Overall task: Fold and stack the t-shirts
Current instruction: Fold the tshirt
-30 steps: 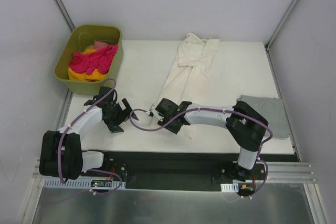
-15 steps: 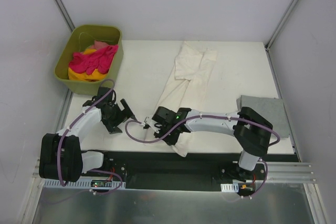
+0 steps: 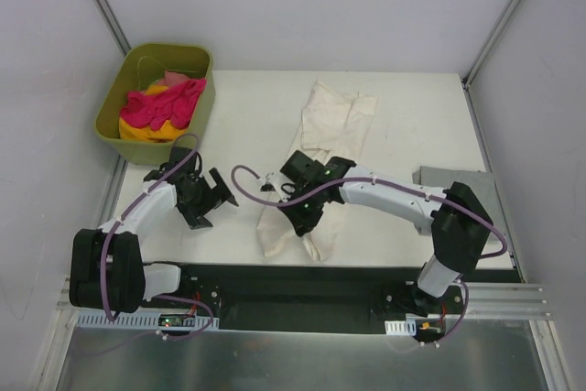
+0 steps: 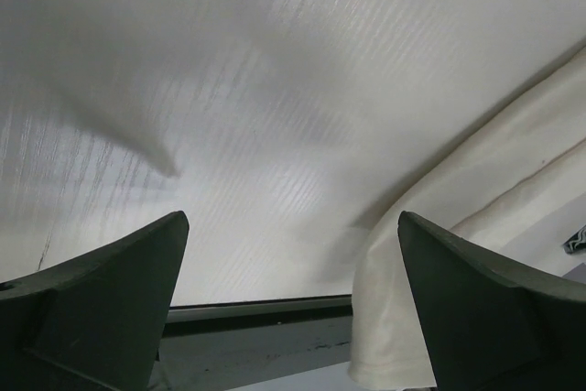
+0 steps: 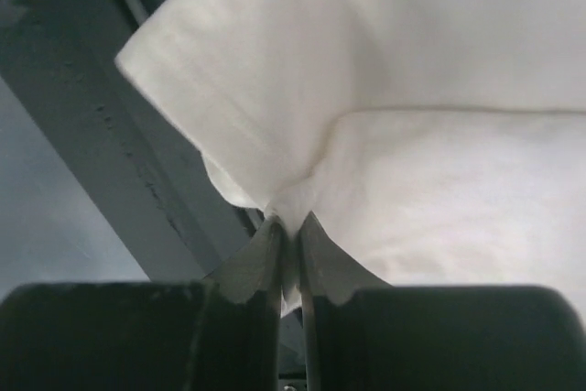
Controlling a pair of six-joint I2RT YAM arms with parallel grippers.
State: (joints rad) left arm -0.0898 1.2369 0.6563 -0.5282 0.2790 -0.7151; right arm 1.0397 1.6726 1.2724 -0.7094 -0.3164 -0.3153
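Observation:
A long cream-white t-shirt (image 3: 320,130) lies bunched lengthwise down the middle of the table, its near end (image 3: 275,235) at the front edge. My right gripper (image 3: 300,219) is shut on a fold of that shirt, seen pinched between its fingers in the right wrist view (image 5: 291,244). My left gripper (image 3: 220,191) is open and empty just left of the shirt; the shirt's edge (image 4: 439,254) shows between its fingers. A grey t-shirt (image 3: 481,200) lies folded at the right edge. Pink (image 3: 165,105), yellow and red shirts sit in the tub.
An olive-green plastic tub (image 3: 197,116) stands at the back left corner. The black rail (image 3: 311,286) of the arm mounts runs along the table's near edge. White walls and metal posts enclose the table.
My right gripper has lifted a fold of the cream shirt and turned; the shirt's far end slid nearer. My left gripper shifted only slightly.

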